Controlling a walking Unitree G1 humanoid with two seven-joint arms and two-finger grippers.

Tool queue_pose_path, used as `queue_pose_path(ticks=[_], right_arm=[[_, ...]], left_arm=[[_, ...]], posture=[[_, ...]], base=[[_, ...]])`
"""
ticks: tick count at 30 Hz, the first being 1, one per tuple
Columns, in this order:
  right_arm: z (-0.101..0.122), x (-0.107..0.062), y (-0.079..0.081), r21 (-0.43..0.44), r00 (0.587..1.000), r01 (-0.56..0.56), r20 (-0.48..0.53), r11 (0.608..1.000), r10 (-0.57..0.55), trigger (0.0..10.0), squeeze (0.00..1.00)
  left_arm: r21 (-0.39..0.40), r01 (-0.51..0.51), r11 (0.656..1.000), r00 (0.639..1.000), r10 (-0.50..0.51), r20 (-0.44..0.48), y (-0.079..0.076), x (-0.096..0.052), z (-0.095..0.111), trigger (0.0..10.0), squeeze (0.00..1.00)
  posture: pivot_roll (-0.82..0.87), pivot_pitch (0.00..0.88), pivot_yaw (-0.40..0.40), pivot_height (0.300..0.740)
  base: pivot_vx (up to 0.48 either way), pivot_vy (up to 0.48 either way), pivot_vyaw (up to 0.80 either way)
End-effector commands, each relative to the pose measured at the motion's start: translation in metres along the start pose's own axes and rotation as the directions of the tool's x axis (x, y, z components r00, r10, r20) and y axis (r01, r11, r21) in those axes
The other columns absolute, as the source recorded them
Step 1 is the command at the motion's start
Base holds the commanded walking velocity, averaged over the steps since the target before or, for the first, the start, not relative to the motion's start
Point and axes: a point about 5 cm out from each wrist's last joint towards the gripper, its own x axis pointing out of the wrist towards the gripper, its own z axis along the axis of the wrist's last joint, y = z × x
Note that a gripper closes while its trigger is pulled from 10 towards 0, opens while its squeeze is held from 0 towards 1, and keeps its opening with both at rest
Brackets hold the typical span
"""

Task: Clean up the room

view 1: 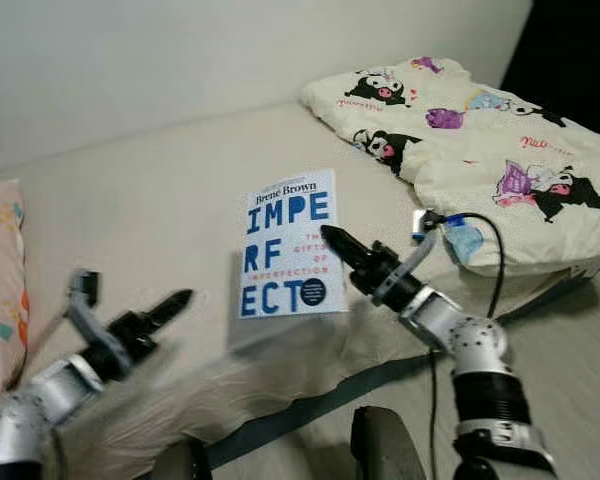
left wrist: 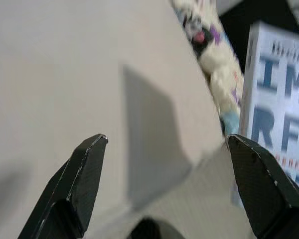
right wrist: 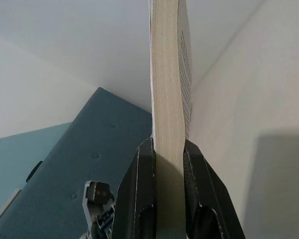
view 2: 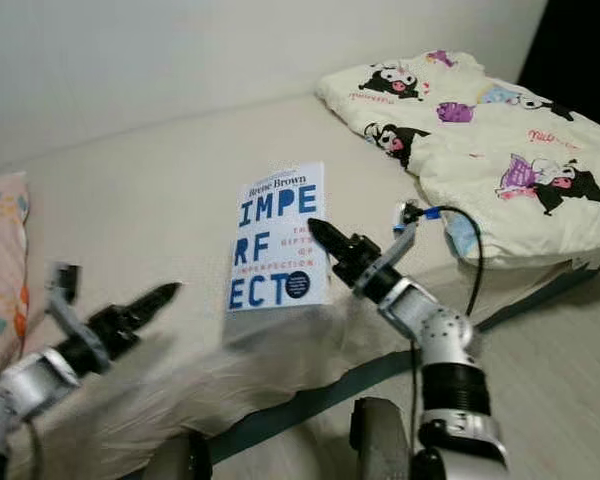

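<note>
So you've got the book (view 1: 285,245) pinched in the right gripper (right wrist: 164,149), fingers clamped on both faces at its edge, page block between them. It's up off the bed (view 1: 150,210), cover facing you, casting a shadow on the sheet just below. The left gripper (view 1: 165,307) hangs spread and empty beside the book, over the bed's near edge.

Handling-wise: looks like a paperback, so light but floppy. Held by one edge, I'd guess the far side wants to droop and the covers could fan open or slide if you swing fast. The glossy cover is probably a bit slippery against those black fingers. If it were me, I'd bring the left gripper in on the opposite edge, or under the spine, before carrying it anywhere.

Past the book, the cartoon-print duvet (view 1: 480,130) is bunched at the bed's far corner, and a pink pillow (view 1: 0,280) sits at the other end, both well apart from it. No obvious spot for the book in view.
</note>
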Motion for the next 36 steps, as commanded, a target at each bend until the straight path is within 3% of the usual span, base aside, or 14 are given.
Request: queue_pose_path(ticks=[1, 7, 8, 9, 10, 11, 12, 15, 24, 25, 26, 29, 30, 36], right_arm=[[-0.001, 0.002, 0.013, 0.016, 0.995, -0.102, -0.001, 0.995, 0.102, 0.0, 0.0], [-0.005, 0.002, 0.021, 0.038, 0.986, -0.165, -0.014, 0.986, 0.165, 0.0, 0.0], [-0.006, 0.002, 0.023, 0.042, 0.984, -0.175, -0.018, 0.984, 0.176, 0.0, 0.0], [-0.006, 0.002, 0.023, 0.042, 0.984, -0.175, -0.018, 0.984, 0.176, 0.0, 0.0], [-0.007, 0.003, 0.025, 0.052, 0.981, -0.193, -0.016, 0.98, 0.194, 0.0, 0.0], [-0.008, 0.003, 0.027, 0.061, 0.977, -0.211, -0.018, 0.976, 0.212, 0.0, 0.0], [-0.008, 0.003, 0.028, 0.066, 0.974, -0.222, -0.02, 0.973, 0.224, 0.0, 0.0], [-0.009, 0.003, 0.029, 0.072, 0.972, -0.23, -0.025, 0.97, 0.233, 0.0, 0.0], [-0.012, 0.004, 0.028, 0.082, 0.973, -0.224, -0.031, 0.971, 0.227, 0.0, 0.0], [-0.013, 0.004, 0.028, 0.086, 0.974, -0.222, -0.034, 0.971, 0.226, 0.0, 0.0], [-0.013, 0.004, 0.028, 0.089, 0.973, -0.222, -0.037, 0.971, 0.226, 0.0, 0.0], [-0.014, 0.004, 0.028, 0.092, 0.973, -0.222, -0.039, 0.971, 0.226, 0.0, 0.0], [-0.015, 0.003, 0.028, 0.096, 0.973, -0.222, -0.044, 0.97, 0.227, 0.0, 0.0], [-0.02, 0.003, 0.027, 0.106, 0.973, -0.213, -0.067, 0.971, 0.221, 0.0, 0.0]], left_arm=[[-0.079, 0.061, 0.995, 0.998, -0.063, -0.023, -0.004, 0.005, -0.009, 10.0, 1.0], [-0.281, 0.224, 0.933, 0.972, -0.233, 0.002, -0.029, 0.02, -0.024, 10.0, 1.0], [-0.328, 0.265, 0.907, 0.961, -0.276, 0.016, -0.036, 0.023, -0.027, 10.0, 0.45], [-0.328, 0.265, 0.907, 0.961, -0.276, 0.016, -0.036, 0.023, -0.027, 10.0, 0.45], [-0.396, 0.328, 0.858, 0.938, -0.345, 0.028, -0.047, 0.024, -0.032, 10.0, 0.45], [-0.437, 0.378, 0.816, 0.911, -0.412, 0.018, -0.056, 0.024, -0.038, 10.0, 0.2], [-0.459, 0.409, 0.789, 0.889, -0.458, 0.006, -0.064, 0.024, -0.043, 10.0, 0.08], [-0.472, 0.438, 0.765, 0.866, -0.5, -0.007, -0.072, 0.024, -0.048, 10.0, 0.0], [-0.467, 0.442, 0.766, 0.86, -0.509, -0.022, -0.076, 0.024, -0.048, 9.7, 0.0], [-0.447, 0.43, 0.785, 0.869, -0.495, -0.033, -0.075, 0.025, -0.049, 3.8, 0.0], [-0.426, 0.42, 0.801, 0.876, -0.481, -0.04, -0.076, 0.026, -0.049, 1.1, 0.0], [-0.411, 0.414, 0.812, 0.881, -0.472, -0.044, -0.076, 0.027, -0.049, 1.1, 0.0], [-0.399, 0.407, 0.822, 0.885, -0.463, -0.051, -0.077, 0.028, -0.051, 0.0, 0.0], [-0.366, 0.406, 0.837, 0.888, -0.456, -0.056, -0.081, 0.033, -0.052, 0.0, 0.0]], posture=[[-0.06, 0.114, 0.018, 0.558], [-0.06, 0.122, 0.017, 0.558], [-0.06, 0.122, 0.017, 0.558], [-0.06, 0.122, 0.017, 0.558], [-0.06, 0.126, 0.018, 0.558], [-0.06, 0.128, 0.018, 0.558], [-0.06, 0.128, 0.018, 0.558], [-0.06, 0.128, 0.018, 0.558], [-0.05, 0.133, 0.011, 0.558], [-0.05, 0.133, 0.011, 0.558], [-0.05, 0.133, 0.011, 0.558], [-0.05, 0.133, 0.011, 0.558], [-0.05, 0.133, 0.011, 0.558], [-0.05, 0.134, 0.014, 0.558]], base=[[0.0, 0.0, 0.0], [0.0, 0.0, 0.0], [0.0, 0.0, 0.0], [0.0, 0.0, 0.0], [0.0, 0.0, 0.0], [0.0, 0.0, 0.0], [0.0, 0.0, 0.0], [0.0, 0.0, 0.0], [0.0, 0.0, 0.0], [0.0, 0.0, 0.0], [0.0, 0.0, 0.0], [0.0, 0.0, 0.0], [0.0, 0.0, 0.0], [0.0, 0.0, 0.0]])
